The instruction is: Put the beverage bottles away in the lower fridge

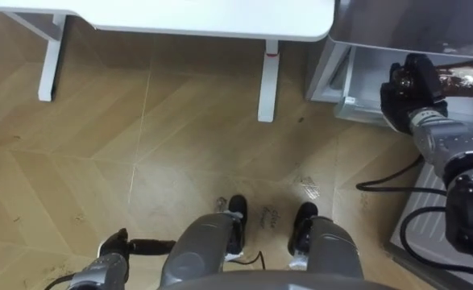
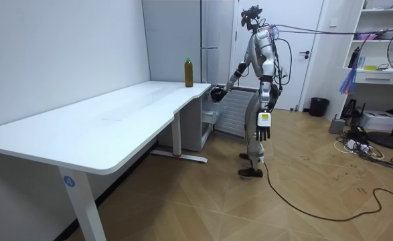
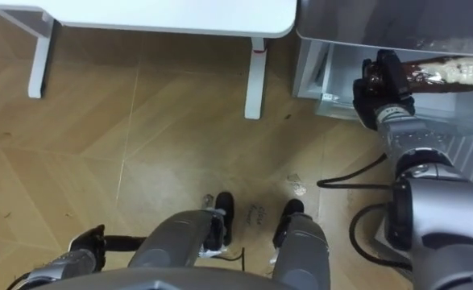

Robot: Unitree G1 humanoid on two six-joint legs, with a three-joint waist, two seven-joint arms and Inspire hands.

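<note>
Bottle (image 3: 450, 72) lies sideways at the open lower fridge (image 3: 333, 101), your right hand (image 3: 381, 93) curled round one end; likely rigid, slick and heavy, so grip mid-body; left hand (image 1: 114, 244) hangs relaxed.

Body shell: silver-grey, smooth and rounded at the thighs, forearms and upper arms, with darker bands at the joints. Left robot hand (image 1: 114, 244) and right robot hand (image 3: 379, 87): black throughout, on grey cylindrical wrists. The room view shows a small white tag at the back of the left one. Feet: black. Head unit: black, topped by dark equipment. Black cables loop beside the right forearm, and one dark cable trails across the floor. Lines run from the shoulders backward.
</note>
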